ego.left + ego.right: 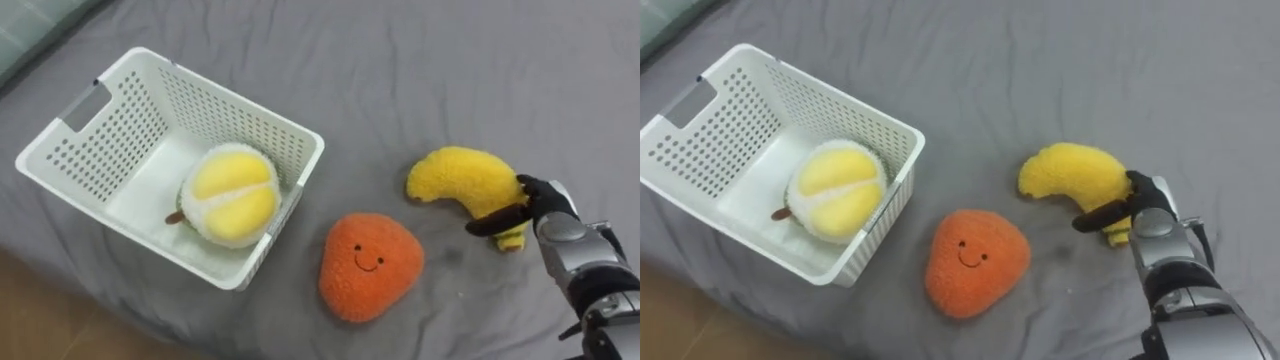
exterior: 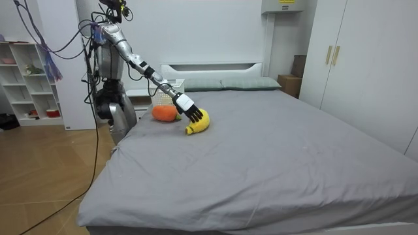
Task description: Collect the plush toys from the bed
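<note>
A yellow banana plush (image 1: 465, 180) lies on the grey bed at the right. My right hand (image 1: 545, 205) reaches it from the lower right, thumb stretched across its near side and fingers open over its end. An orange plush with a smiling face (image 1: 370, 265) lies to the left of the banana, just off the corner of a white slotted basket (image 1: 240, 100). Inside the basket rests a round yellow-and-white plush (image 1: 232, 195). In the room view I stand at the bed's side, right arm stretched out over the banana (image 2: 199, 124).
The bed's near edge and wooden floor (image 1: 40, 320) show at the lower left. Pillows (image 2: 241, 83) lie at the headboard. A white shelf (image 2: 26, 78) stands behind me and a wardrobe (image 2: 353, 59) at the room view's right.
</note>
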